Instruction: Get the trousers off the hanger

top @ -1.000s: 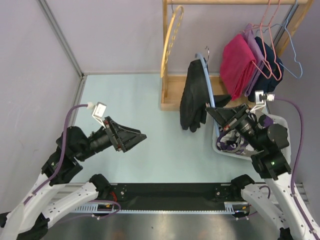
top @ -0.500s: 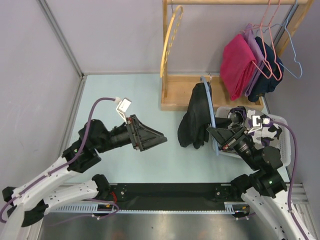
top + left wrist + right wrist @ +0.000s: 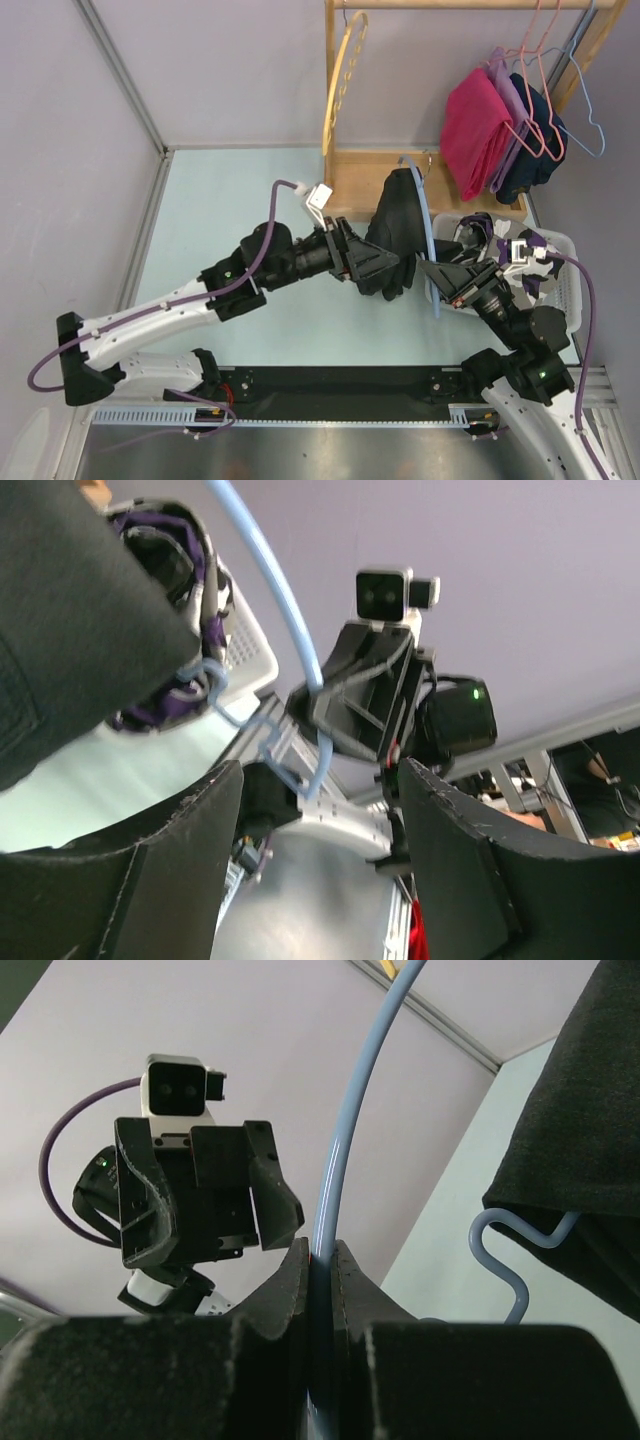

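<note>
Black trousers [image 3: 397, 232] hang over a light blue hanger [image 3: 428, 230] above the table, in front of the wooden rack. My right gripper [image 3: 441, 272] is shut on the hanger's lower bar; the bar [image 3: 350, 1130] runs up between its jaws in the right wrist view, with the trousers [image 3: 580, 1130] at the right. My left gripper [image 3: 385, 270] is open and reaches the lower edge of the trousers. In the left wrist view the trousers [image 3: 70, 630] fill the upper left, beside the hanger [image 3: 280, 630], with nothing between the fingers [image 3: 180, 850].
A wooden rack [image 3: 345, 190] stands at the back with a yellow hanger [image 3: 340, 85] and pink, purple and navy clothes [image 3: 500, 130] on hangers. A white basket [image 3: 565, 275] with clothes sits at the right, behind my right arm.
My left arm has swung far right across the table, its open gripper reaching the trousers. My right gripper has lowered the hanger and trousers slightly nearer.
</note>
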Controlling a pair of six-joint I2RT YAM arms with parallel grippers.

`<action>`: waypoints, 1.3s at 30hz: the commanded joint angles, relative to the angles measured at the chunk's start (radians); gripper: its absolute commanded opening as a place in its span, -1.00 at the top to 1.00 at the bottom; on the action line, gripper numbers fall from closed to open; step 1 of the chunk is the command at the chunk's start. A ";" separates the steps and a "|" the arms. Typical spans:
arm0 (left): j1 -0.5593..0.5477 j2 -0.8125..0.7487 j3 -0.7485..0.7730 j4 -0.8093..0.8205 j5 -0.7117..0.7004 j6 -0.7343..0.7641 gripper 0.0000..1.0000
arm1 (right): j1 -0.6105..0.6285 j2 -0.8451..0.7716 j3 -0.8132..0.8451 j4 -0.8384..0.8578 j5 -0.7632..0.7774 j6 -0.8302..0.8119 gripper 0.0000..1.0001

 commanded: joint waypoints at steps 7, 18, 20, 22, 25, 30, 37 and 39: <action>-0.016 0.198 0.161 0.184 -0.076 0.036 -0.33 | -0.003 -0.048 0.029 0.195 -0.034 -0.009 1.00; -0.016 0.333 0.246 0.211 -0.087 0.008 -0.29 | -0.004 -0.019 0.036 0.192 -0.111 -0.018 1.00; -0.014 0.347 0.262 0.214 -0.087 0.005 -0.29 | -0.003 -0.009 0.035 0.196 -0.140 -0.018 1.00; -0.013 0.362 0.278 0.216 -0.063 -0.001 -0.22 | -0.004 0.008 0.041 0.193 -0.155 -0.018 1.00; -0.011 0.363 0.278 0.228 -0.064 -0.006 -0.14 | -0.001 0.025 0.050 0.181 -0.183 -0.028 1.00; 0.001 0.360 0.272 0.230 -0.046 -0.018 0.30 | -0.001 0.048 0.068 0.170 -0.247 -0.043 1.00; 0.033 0.313 0.213 0.234 -0.006 -0.037 0.92 | 0.000 0.074 0.096 0.130 -0.318 -0.072 1.00; 0.036 0.287 0.198 0.230 0.006 -0.041 0.99 | 0.002 0.097 0.122 0.083 -0.335 -0.113 1.00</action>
